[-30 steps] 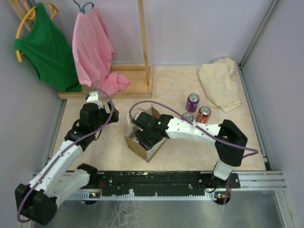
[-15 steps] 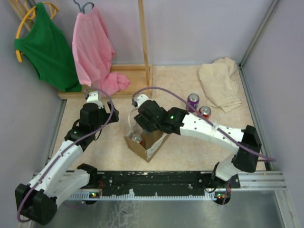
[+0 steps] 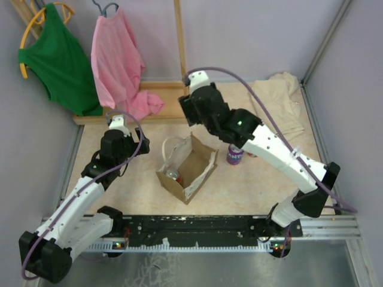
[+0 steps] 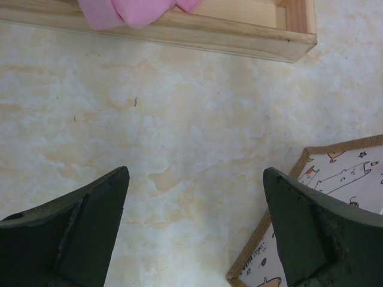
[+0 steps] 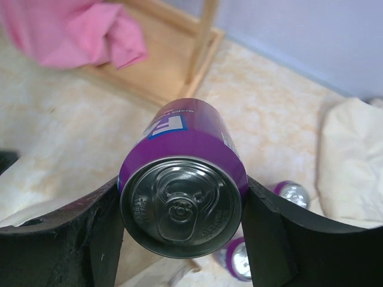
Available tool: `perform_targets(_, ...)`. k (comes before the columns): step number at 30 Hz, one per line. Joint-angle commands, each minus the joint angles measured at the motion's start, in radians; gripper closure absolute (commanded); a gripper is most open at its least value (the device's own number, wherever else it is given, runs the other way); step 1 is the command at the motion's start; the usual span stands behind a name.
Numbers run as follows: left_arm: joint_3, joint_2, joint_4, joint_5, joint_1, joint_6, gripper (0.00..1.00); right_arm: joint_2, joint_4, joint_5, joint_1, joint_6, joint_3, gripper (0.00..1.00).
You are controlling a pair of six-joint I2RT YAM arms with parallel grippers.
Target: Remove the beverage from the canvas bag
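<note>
Right wrist: R gripper (image 5: 182, 234) tight on purple can (image 5: 182, 152), arm (image 3: 270, 149) stretched past canvas bag (image 3: 194, 166); L gripper (image 4: 194, 173) agape

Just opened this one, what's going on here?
The right gripper is clamped on a purple can, held in the air clear of the canvas bag. The left gripper hangs open over the table beside the bag, touching nothing. A silver-topped can sits inside the bag, and a second purple can stands on the table to its right.
</note>
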Motion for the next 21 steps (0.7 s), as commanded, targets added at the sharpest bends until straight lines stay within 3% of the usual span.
perform_targets(1, -0.008, -0.015, 0.012, -0.002, -0.004, -0.007, 0.00, -0.022, 0.075, 0.080, -0.138, 0.001, 0.111, 1.00)
perform_targets(11, 0.000, -0.001, 0.021, -0.007, -0.002, 0.001, 0.00, 0.216, -0.184, -0.184, -0.415, 0.125, 0.298, 1.00)
perform_targets(21, 0.002, 0.020, 0.024, -0.004, -0.003, 0.003, 0.00, 0.287, -0.127, -0.282, -0.454, 0.168, 0.107, 1.00)
